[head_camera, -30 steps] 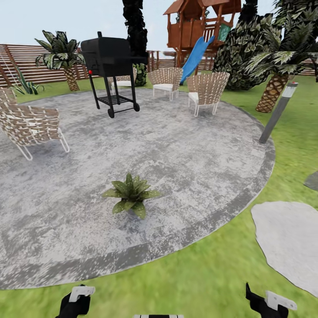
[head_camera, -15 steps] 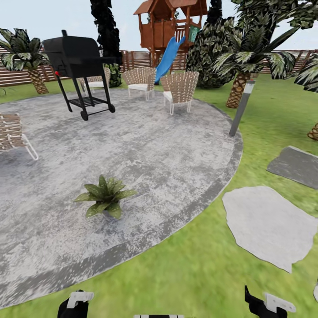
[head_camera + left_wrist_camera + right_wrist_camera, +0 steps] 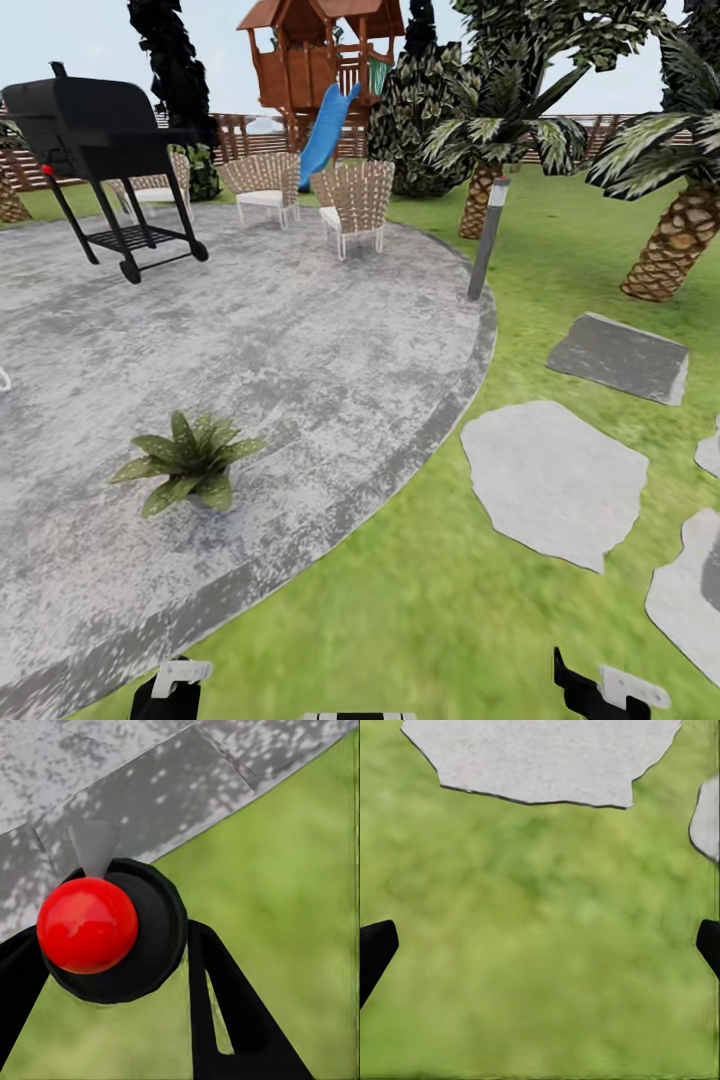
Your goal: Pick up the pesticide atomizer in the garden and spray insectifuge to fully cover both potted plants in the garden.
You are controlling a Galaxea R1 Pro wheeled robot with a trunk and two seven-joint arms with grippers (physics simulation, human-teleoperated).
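Nearest the robot, the left gripper and right gripper sit low over the green lawn. In the left wrist view the left jaws are clamped on the pesticide atomizer, its round dark body with a red spot held between the black fingers above the border of paving and grass. In the right wrist view the right gripper has its jaws wide apart, a fingertip at each edge of the picture, with grass below and a pale stepping stone beyond.

A little ahead on the left, one potted plant stands on the round grey paved patio, near its darker curved rim. To the right, irregular grey stepping stones lie in the grass.

Further on, a grey post rises at the patio's edge. A black wheeled grill stands on the patio's far left, and woven chairs are grouped at the back. Behind them are a wooden playhouse with a blue slide, palm trees, dark shrubs and a wooden slat fence under a pale sky.
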